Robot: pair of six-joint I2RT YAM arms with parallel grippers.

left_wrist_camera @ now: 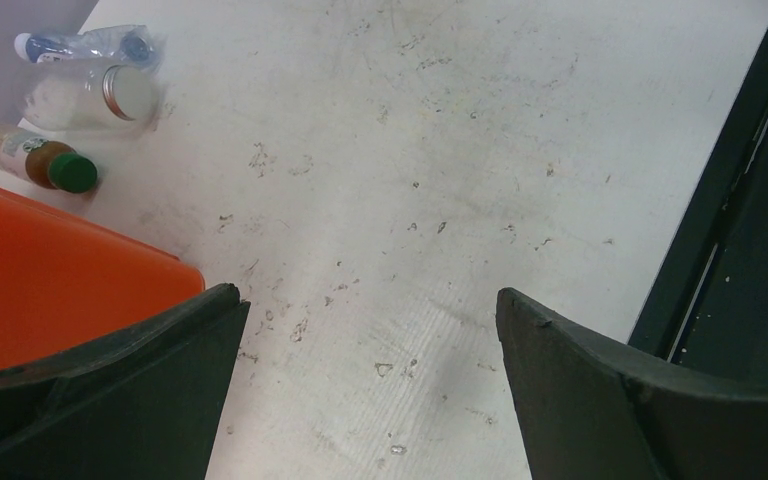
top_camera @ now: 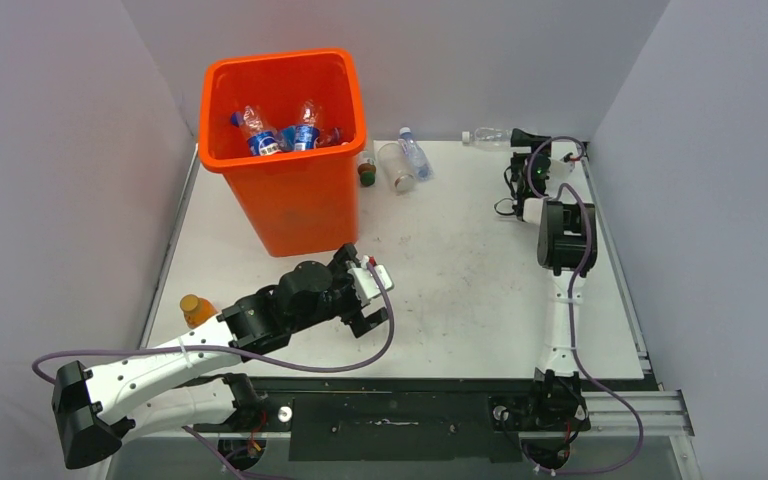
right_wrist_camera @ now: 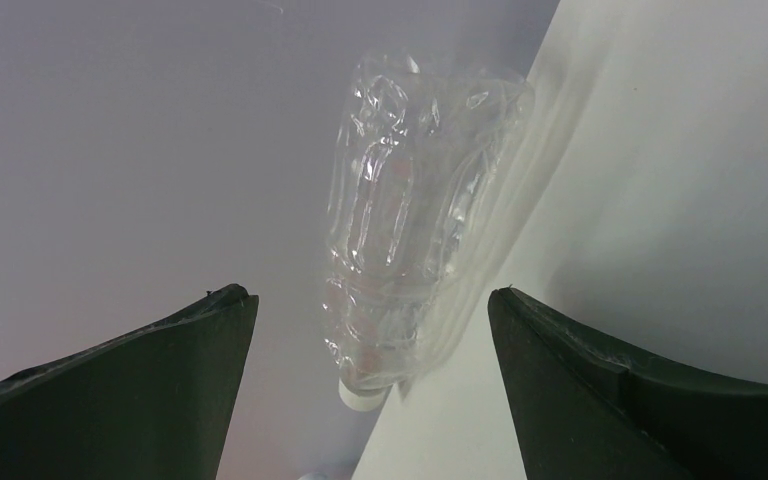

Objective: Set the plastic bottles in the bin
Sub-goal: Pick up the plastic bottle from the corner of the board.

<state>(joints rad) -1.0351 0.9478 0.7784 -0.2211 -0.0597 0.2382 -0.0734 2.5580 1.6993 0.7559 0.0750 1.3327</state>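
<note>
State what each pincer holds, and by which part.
Nothing is held. The left pincer is open above the table; the right pincer is open, facing a crushed clear bottle without touching it.

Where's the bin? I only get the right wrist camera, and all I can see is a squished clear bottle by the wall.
Observer: The orange bin stands at the back left of the table, over by the other arm.
Operator: Is anything inside it yet?
Observer: Yes, a few bottles with blue labels lie inside.
Operator: What's next to the bin?
Observer: Three bottles lie on the table just to its right.
</note>
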